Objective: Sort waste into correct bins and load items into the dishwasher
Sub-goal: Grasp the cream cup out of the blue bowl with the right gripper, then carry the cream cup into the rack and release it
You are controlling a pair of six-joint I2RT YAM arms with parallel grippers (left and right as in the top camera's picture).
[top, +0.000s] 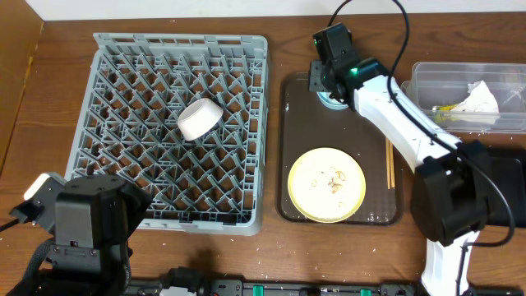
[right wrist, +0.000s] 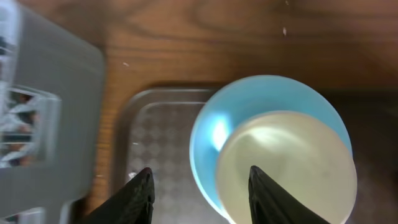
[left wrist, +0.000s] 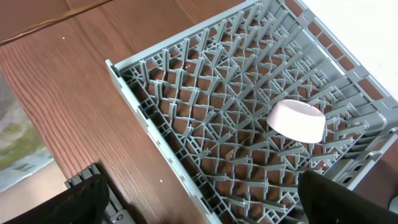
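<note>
My right gripper (top: 326,82) (right wrist: 200,173) is open and hangs over the light blue cup (top: 335,101) (right wrist: 267,137) at the far end of the dark brown tray (top: 296,99). One finger is left of the cup's rim and one is over a white bowl in the cup. A small white bowl (top: 200,118) (left wrist: 298,120) lies tilted in the grey dish rack (top: 131,82) (left wrist: 186,93). The pale yellow plate (top: 312,193) holds food crumbs (top: 334,180). Chopsticks (top: 390,168) lie at the tray's right edge. The napkin (top: 477,99) is in the clear tub (top: 427,78). My left gripper (top: 86,210) (left wrist: 200,180) is open and empty over the rack's near corner.
A flat black bin (top: 505,177) lies at the right, partly hidden by the right arm's base (top: 448,205). The dish rack's near rim (left wrist: 155,146) runs between my left fingers. Bare wooden table (left wrist: 74,93) lies left of the rack.
</note>
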